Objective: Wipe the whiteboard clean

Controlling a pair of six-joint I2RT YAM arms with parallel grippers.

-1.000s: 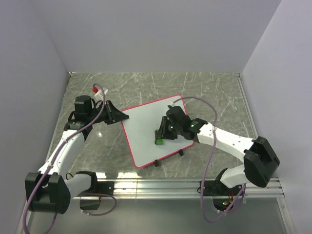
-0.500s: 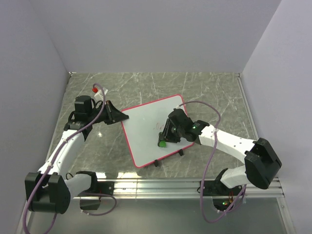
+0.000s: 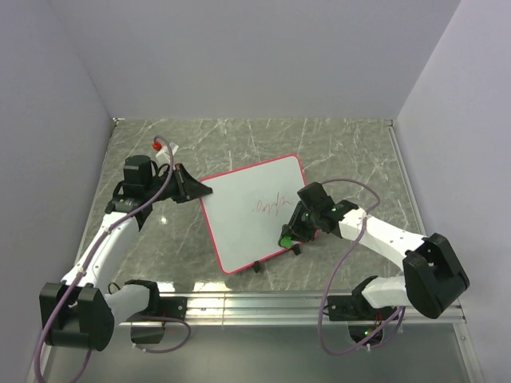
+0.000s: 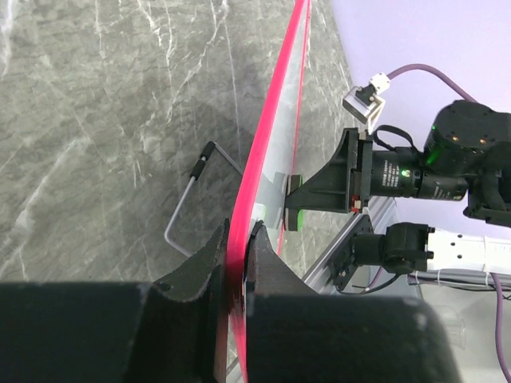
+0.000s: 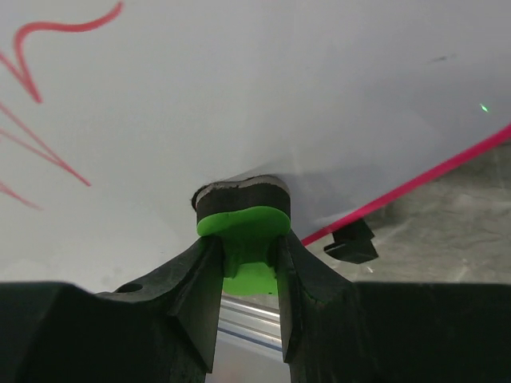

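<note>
The whiteboard (image 3: 243, 219), white with a pink-red frame, lies tilted mid-table, with a red scribble (image 3: 271, 206) right of its middle. My left gripper (image 3: 200, 191) is shut on the board's left frame edge (image 4: 271, 120), one finger on each side in the left wrist view (image 4: 237, 239). My right gripper (image 3: 289, 237) is shut on a green eraser (image 5: 242, 231). The eraser's black pad presses on the board near its near right edge. Red strokes (image 5: 48, 155) lie to the eraser's left.
Black clip feet (image 3: 257, 267) stick out from the board's near edge, one by the eraser (image 5: 351, 242). A wire stand (image 4: 188, 199) shows under the board. My left arm's red-tipped wrist camera shows at the back left. An aluminium rail (image 3: 319, 303) runs along the front.
My right gripper slid the eraser from the board's middle toward its near right edge, and the red scribble now shows. The left gripper kept its hold on the board.
</note>
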